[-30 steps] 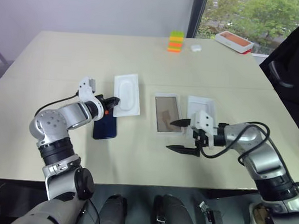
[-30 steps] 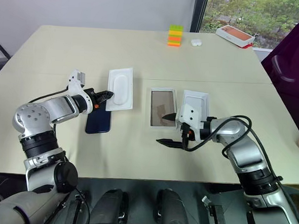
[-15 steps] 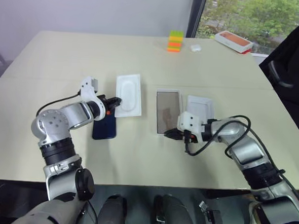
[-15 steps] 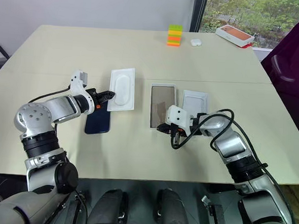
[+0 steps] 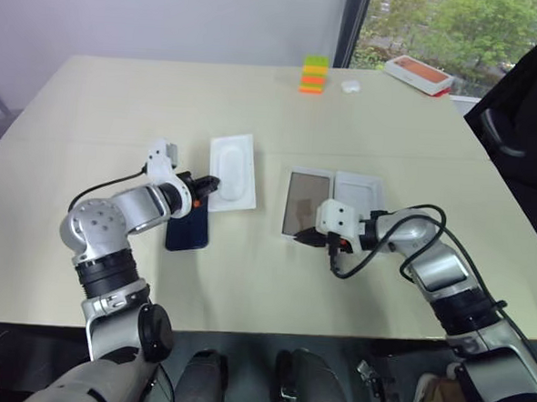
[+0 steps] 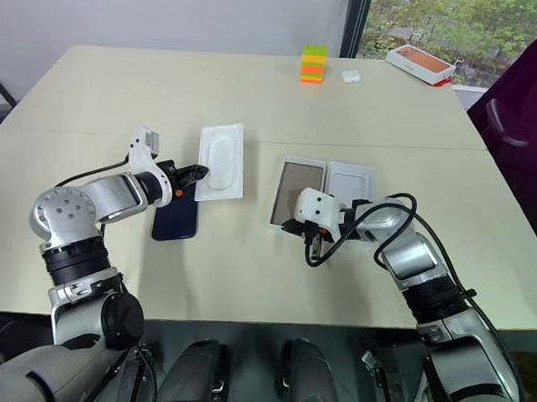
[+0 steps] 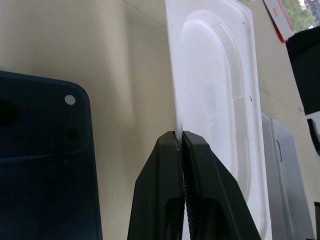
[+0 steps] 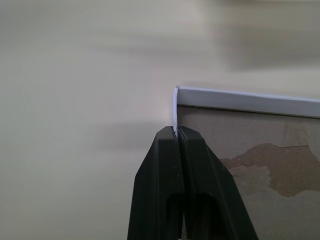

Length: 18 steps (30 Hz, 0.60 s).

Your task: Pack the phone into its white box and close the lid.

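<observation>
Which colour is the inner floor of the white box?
Tan-brown with darker patches; the white box shows it best in the right wrist view.

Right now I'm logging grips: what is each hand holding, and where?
Left hand: white insert, by its edge. Right hand: white box, by its wall near a corner.

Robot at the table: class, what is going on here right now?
A two-armed robot is packing a phone. Its left gripper is shut on the edge of the white insert, beside the phone lying flat on the table. Its right gripper is shut on the near wall of the white box, which is open and empty. The lid lies against the box's right side.
</observation>
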Available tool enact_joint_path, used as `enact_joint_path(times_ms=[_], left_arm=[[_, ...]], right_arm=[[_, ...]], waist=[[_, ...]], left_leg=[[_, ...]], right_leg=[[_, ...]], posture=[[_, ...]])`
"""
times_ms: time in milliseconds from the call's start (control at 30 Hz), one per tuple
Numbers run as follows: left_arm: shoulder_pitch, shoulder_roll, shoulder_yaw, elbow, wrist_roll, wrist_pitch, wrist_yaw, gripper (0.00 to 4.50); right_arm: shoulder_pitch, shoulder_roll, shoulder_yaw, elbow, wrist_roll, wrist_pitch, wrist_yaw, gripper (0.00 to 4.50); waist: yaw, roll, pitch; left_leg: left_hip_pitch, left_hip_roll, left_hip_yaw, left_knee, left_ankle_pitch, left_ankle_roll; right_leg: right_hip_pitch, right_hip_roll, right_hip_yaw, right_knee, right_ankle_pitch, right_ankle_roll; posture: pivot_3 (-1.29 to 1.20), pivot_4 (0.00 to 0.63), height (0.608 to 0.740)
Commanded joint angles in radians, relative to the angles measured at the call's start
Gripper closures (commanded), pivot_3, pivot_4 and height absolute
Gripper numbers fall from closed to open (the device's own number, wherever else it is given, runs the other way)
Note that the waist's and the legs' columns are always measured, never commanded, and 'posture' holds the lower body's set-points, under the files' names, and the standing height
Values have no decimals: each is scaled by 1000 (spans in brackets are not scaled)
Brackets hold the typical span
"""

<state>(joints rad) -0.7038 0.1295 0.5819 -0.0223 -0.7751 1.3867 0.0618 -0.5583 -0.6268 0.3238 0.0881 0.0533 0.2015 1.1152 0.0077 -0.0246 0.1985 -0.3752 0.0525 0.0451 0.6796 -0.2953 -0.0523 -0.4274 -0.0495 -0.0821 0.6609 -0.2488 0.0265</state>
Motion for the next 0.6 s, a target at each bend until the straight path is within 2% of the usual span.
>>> enact_joint_path(times_ms=[33, 300, 600], left_arm=[[-9, -2, -5, -33, -9, -10, 3, 4500], [-10, -4, -1, -35, -11, -6, 8, 4500], [-20, -4, 5, -26, -13, -9, 10, 4500]], right_arm=[[11, -6, 32, 41, -57, 2, -8, 4448], [27, 3, 50, 21, -57, 28, 12, 4448], [33, -13, -16, -155, 78, 140, 91, 4448]], waist=[[-1, 0, 0], [-1, -1, -1], [0, -1, -1]], left_leg=[[0, 0, 0, 0, 0, 0], [1, 0, 0, 0, 0, 0], [0, 0, -1, -1, 0, 0]], right_leg=[[0, 0, 0, 0, 0, 0], [1, 0, 0, 0, 0, 1], [0, 0, -1, -1, 0, 0]], posture=[[0, 150, 740], [0, 150, 740], [0, 150, 740]])
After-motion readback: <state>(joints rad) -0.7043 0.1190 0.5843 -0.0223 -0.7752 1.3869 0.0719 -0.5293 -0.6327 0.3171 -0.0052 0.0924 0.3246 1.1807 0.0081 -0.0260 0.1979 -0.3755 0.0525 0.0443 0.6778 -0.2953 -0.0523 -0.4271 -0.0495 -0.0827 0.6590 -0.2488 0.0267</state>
